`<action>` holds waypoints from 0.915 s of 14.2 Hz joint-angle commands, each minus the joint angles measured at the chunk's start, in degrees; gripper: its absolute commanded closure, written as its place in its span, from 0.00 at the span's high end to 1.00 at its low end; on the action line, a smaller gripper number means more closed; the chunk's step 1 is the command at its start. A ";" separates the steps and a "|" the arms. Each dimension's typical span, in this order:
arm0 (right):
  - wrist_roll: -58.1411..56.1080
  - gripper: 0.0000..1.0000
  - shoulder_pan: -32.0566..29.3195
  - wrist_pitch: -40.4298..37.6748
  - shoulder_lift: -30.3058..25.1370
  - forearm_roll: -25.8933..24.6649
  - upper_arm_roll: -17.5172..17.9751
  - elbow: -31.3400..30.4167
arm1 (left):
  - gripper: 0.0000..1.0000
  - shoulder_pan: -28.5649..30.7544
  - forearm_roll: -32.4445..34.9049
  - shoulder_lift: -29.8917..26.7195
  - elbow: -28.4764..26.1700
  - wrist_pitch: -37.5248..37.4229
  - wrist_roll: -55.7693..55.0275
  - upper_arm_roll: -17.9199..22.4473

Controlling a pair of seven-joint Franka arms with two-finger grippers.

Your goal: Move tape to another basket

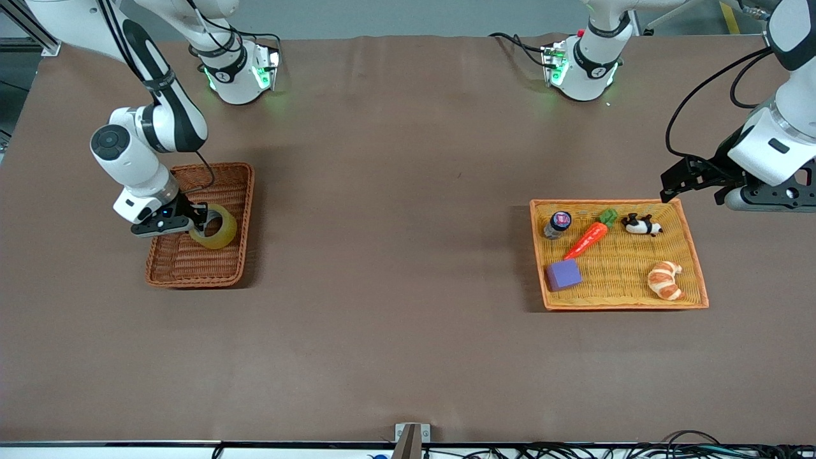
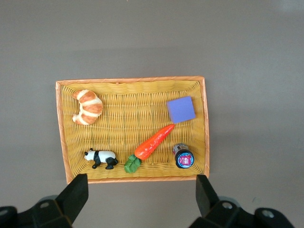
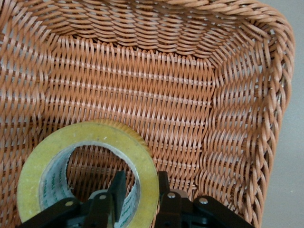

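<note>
My right end effector is letting go of the tape in the basket. My left end effector waits, fingers apart, over the yellow tray holding croissant, carrot, panda, cube.

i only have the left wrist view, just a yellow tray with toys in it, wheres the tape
Observer: The tape is in the reddish-brown basket at the right arm's end of the table.
Operator: is anything holding it
Observer: No, the right gripper is opening around the tape's wall, one finger inside the ring and one outside.
Operator: and my left gripper, where is it over the table
Observer: The left gripper hangs open above the edge of the yellow tray that lies farther from the front camera, holding nothing.
</note>
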 commanded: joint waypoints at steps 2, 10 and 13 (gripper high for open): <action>-0.56 1.00 -0.12 -0.25 -3.55 0.86 0.64 0.38 | 1.00 -0.08 -0.77 -0.09 1.62 -0.99 -0.92 -0.20; 6.13 1.00 5.40 -36.94 -8.84 3.47 0.65 26.28 | 1.00 -0.61 -0.33 0.43 1.36 -1.08 -0.92 -0.20; 6.13 1.00 8.92 -51.19 -8.75 10.07 -2.86 38.32 | 1.00 -0.61 -0.24 0.43 1.27 -1.08 -0.92 -0.20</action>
